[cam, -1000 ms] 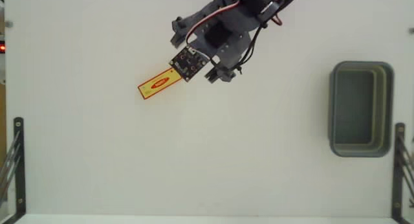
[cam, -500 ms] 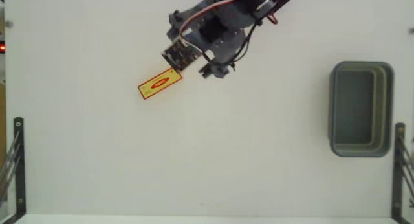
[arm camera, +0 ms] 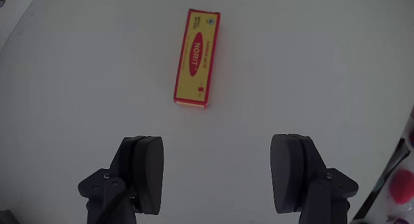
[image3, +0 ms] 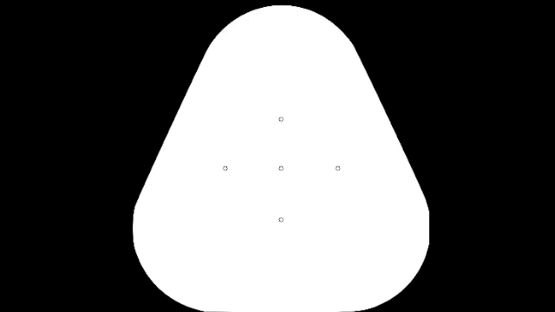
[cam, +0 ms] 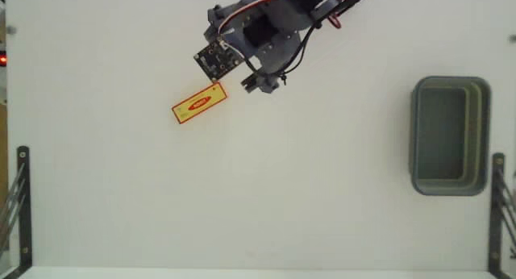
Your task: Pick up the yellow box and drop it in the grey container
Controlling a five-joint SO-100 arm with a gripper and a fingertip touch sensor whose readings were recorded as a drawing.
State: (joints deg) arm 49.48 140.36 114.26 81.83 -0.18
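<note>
Wrist view: claw (arm camera: 217, 179) spread wide and empty, low in frame; the yellow box (arm camera: 196, 57) lies flat on the white table (arm camera: 310, 68) ahead of it, upper centre, well apart from both fingers, long axis running nearly straight away from the claw. Box is slim, yellow, red-edged, with a red oval reading NORIT. Fixed view: box (cam: 199, 102) upper left of centre, grey container (cam: 450, 135) far at the right edge.

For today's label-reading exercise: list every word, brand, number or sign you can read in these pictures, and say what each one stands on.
"NORIT": white letters in the red oval on the yellow box, read in the wrist view.
Small print above and below the oval on the box: too small to read.
In the fixed view the box shows the oval only; its text is blurred.
Grey container, gripper: no text visible.
</note>
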